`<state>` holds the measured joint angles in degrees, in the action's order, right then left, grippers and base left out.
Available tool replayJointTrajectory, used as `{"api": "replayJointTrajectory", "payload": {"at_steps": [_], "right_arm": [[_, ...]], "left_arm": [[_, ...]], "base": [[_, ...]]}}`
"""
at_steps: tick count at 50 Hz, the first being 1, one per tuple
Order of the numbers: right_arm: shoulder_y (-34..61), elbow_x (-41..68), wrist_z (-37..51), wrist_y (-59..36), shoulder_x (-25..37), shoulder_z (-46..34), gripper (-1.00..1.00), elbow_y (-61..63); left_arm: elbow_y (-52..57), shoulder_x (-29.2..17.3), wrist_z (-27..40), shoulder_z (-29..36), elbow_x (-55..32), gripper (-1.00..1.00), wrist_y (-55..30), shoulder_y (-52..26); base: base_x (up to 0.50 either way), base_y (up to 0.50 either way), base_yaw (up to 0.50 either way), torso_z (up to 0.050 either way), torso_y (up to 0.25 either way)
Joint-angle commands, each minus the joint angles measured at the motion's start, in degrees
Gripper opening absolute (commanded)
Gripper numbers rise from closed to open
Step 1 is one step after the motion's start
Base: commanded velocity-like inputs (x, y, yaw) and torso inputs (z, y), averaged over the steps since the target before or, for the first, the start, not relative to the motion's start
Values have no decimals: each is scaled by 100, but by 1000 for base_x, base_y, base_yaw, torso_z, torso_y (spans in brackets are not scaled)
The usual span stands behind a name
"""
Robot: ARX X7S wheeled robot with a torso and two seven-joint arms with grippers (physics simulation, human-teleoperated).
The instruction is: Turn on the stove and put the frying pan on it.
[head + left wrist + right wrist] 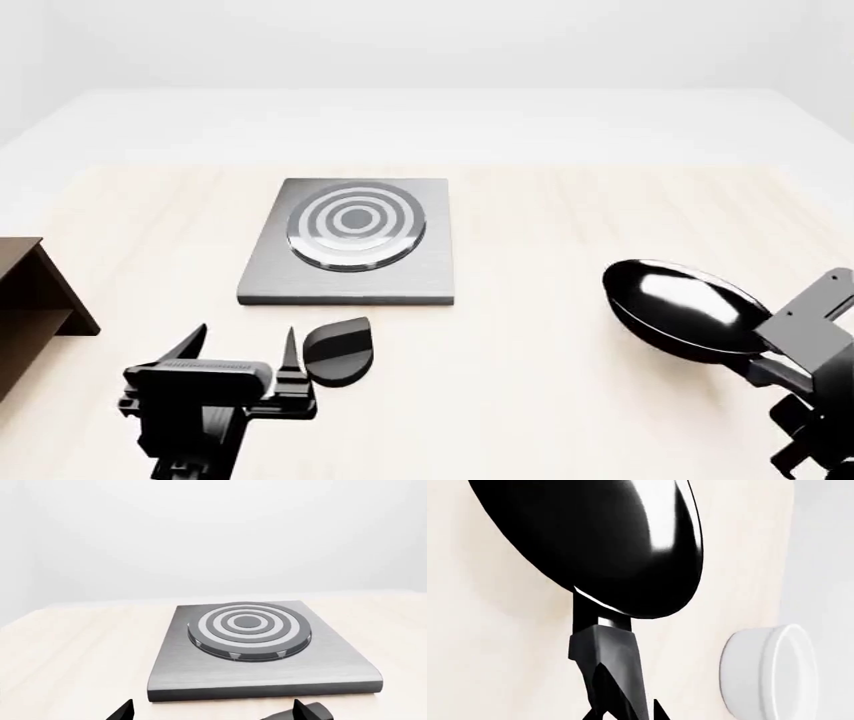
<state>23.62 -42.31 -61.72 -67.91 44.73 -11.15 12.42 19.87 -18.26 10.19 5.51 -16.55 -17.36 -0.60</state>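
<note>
Pale wood formed the tabletop point(561, 250), and behind it we saw only a plain white wall. Our left claw point(246, 352) hovered low with its two fingers spread wide and nothing between them. The stove point(351, 240) lay straight ahead of this claw, a little apart, flat on the tabletop, and its ringed burner point(248, 628) was bare. The black knob point(338, 350) sat just beside the claw's right finger, between the claw and the stove's near edge. We judged that the claw was placed there to reach the knob, because the stove must be turned on first; we could not tell if they already touched.

Our right claw point(620, 707) was at the handle point(602, 645) of the frying pan point(683, 308). The right wrist view showed the handle running down into the claw, so we judged that the claw held it, although the fingertips were mostly outside the picture. The pan was well to the right of the stove, its glossy inside facing up. A white bowl point(768, 672) stood near the pan, on the side away from the stove.
</note>
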Motion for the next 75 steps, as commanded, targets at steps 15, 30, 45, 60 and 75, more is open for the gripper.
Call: {"api": "replayJointTrajectory", "payload": {"at_steps": [15,30,45,60,75], "right_arm": [[1869,-536,-622,-21,21,-654,-100,462],[2650,-278,84,368,-868,-560,-100,-90],[3319,183,666,885,-1794,-526,-100,-874],[3864,366,1237,1301,-2476,-663,-100,-1608],[4312,484,2136,1592,-3284,-708,-100,-2655]], "left_arm": [[-4,-54,36,-15,-64,100,37,5],[-26,-51,-6,-44,-171,100,177,55],[-97,-67,-9,-28,-189,100,247,70],[-180,-75,-141,-31,-195,100,658,161],[-171,-126,-218,-9,-273,100,723,179]], "base": [[0,0,0,0,1],[0,0,0,0,1],[0,0,0,0,2],[0,0,0,0,2],[0,0,0,0,2]]}}
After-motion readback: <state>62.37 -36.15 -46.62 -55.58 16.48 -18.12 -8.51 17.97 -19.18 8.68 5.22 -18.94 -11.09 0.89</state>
